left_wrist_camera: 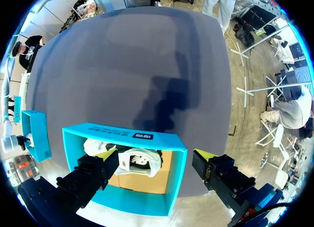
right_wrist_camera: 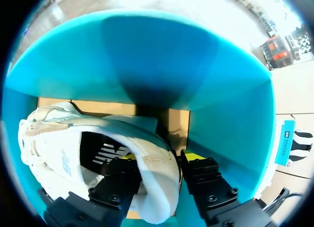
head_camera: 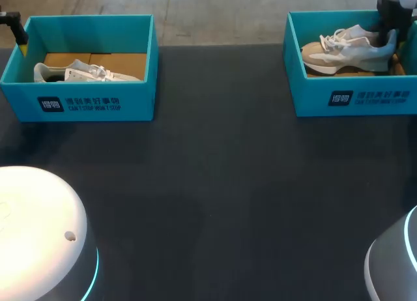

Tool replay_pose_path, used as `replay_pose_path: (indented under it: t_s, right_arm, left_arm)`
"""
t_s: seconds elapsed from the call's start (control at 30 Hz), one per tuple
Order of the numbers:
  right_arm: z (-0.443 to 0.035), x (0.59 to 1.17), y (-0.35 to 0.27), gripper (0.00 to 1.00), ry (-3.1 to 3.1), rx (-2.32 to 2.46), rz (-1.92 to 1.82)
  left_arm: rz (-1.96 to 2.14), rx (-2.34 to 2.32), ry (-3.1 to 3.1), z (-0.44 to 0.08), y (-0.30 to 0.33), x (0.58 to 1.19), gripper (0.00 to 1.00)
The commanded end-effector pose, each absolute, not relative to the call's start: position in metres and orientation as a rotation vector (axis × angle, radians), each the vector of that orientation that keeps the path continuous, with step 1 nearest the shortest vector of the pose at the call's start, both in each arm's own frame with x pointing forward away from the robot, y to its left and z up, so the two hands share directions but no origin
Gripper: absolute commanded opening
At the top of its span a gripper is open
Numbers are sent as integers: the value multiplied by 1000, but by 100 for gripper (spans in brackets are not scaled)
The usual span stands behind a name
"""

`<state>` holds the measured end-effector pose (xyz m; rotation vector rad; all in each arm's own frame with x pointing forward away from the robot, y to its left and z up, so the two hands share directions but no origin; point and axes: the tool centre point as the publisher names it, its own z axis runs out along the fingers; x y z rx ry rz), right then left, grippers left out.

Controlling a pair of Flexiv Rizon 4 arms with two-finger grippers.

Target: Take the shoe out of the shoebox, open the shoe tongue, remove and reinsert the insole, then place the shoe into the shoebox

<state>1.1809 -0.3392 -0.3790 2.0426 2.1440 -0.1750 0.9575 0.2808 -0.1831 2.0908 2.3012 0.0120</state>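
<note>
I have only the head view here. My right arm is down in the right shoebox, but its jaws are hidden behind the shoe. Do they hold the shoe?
Observer: Not yet. The right wrist view shows the right gripper still part open at the shoe, with one jaw inside the opening and the other outside the heel.
Operator: Is the insole in the shoe?
Observer: Yes, a dark insole shows inside the opening.
Operator: And the left jaws?
Observer: The left gripper is open, its jaws wide apart over the left shoebox.
</note>
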Motion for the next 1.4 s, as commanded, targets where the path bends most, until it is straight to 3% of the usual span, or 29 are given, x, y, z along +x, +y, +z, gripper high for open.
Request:
replay_pose_path:
  t_s: [0.03,0.57,0.63,0.7,0.73,1.4]
  right_arm:
    - [-382,1188,-339,47,2142,2049,-189]
    - [-382,1198,-340,44,2134,2012,-183]
    - [-383,1198,-340,32,2136,2009,-188]
    - [-384,1198,-340,7,2138,2008,-193]
    - [-385,1197,-340,0,2139,2009,-197]
    - [-368,1186,-341,0,2124,1997,-193]
  left_arm:
    - [16,2091,2301,-183,281,956,100]
    - [16,2091,2301,-183,281,956,100]
    - [16,2091,2301,-183,281,956,100]
    - [16,2091,2301,-183,281,956,100]
    - [16,2091,2301,-183,281,956,100]
    - [16,2091,2301,-183,281,956,100]
